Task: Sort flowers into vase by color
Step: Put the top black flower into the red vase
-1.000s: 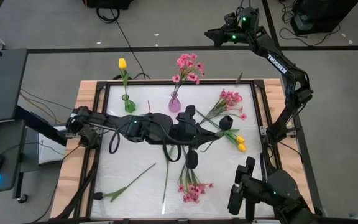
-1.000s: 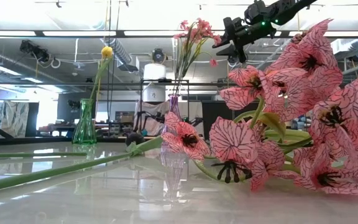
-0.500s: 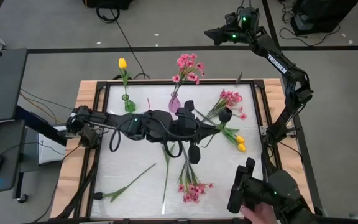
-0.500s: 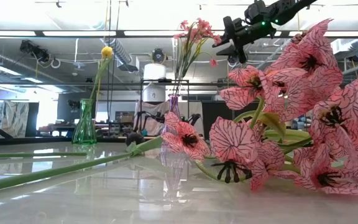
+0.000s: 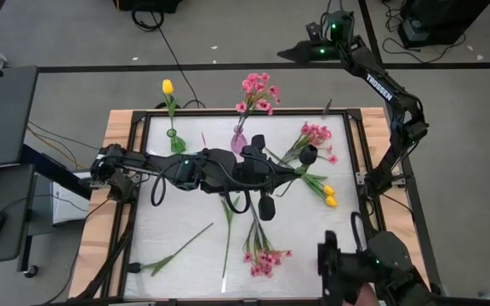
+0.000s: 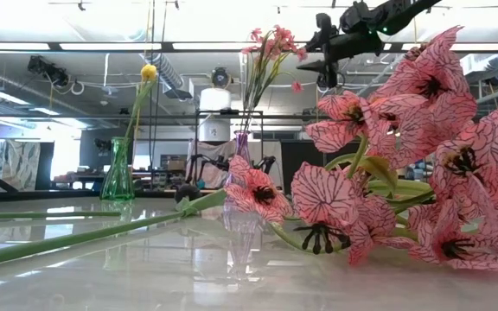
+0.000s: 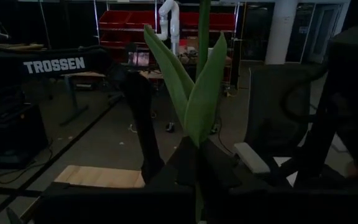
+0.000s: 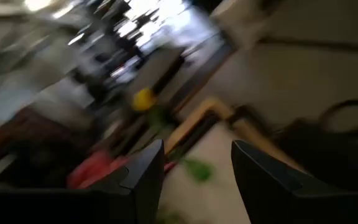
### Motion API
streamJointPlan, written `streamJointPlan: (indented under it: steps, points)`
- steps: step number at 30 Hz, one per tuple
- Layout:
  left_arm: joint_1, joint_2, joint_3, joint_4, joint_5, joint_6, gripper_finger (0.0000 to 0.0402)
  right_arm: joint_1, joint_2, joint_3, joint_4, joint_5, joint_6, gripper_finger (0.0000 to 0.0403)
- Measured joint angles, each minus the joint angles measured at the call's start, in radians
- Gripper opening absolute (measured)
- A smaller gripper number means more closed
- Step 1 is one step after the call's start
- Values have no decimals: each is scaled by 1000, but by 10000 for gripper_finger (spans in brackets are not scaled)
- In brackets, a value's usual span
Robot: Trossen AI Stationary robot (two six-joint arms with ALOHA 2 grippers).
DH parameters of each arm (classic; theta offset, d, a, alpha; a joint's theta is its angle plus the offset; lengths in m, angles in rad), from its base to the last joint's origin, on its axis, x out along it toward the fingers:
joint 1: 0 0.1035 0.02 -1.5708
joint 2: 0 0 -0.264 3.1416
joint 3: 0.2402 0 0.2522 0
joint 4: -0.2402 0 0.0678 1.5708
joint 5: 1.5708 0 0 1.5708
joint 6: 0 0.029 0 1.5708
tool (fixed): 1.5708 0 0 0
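Left arm holding a dark tulip over the middle of the table [image 5: 134, 217]

The left gripper [image 5: 266, 174] is clamped on the dark tulip [image 5: 308, 157]'s stem beside the pink vase [image 5: 239, 141]. The right gripper [image 8: 194, 168], fingers apart, is raised beyond the far edge. A yellow tulip [image 5: 329, 197] lies near the right edge.

I count two vases [image 5: 175, 142] [image 5: 239, 141] on the tabletop [image 5: 185, 217], three yellow tulips [image 5: 168, 87] [image 5: 328, 190] [image 5: 331, 201], three pink sprays [image 5: 258, 93] [image 5: 316, 136] [image 5: 264, 258] and two dark tulips [image 5: 309, 156] (one held in my left jaws).
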Motion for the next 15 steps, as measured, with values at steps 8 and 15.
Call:
streamJointPlan:
  steps: [8, 15]
  points:
    - [1, 0, 0, -1, 0, 2, 7, -2, -37, 0, 1, -265, 41, 196]
    - [1, 0, 0, -2, 0, 2, 7, -2, -197, 0, 11, -234, -18, 196]
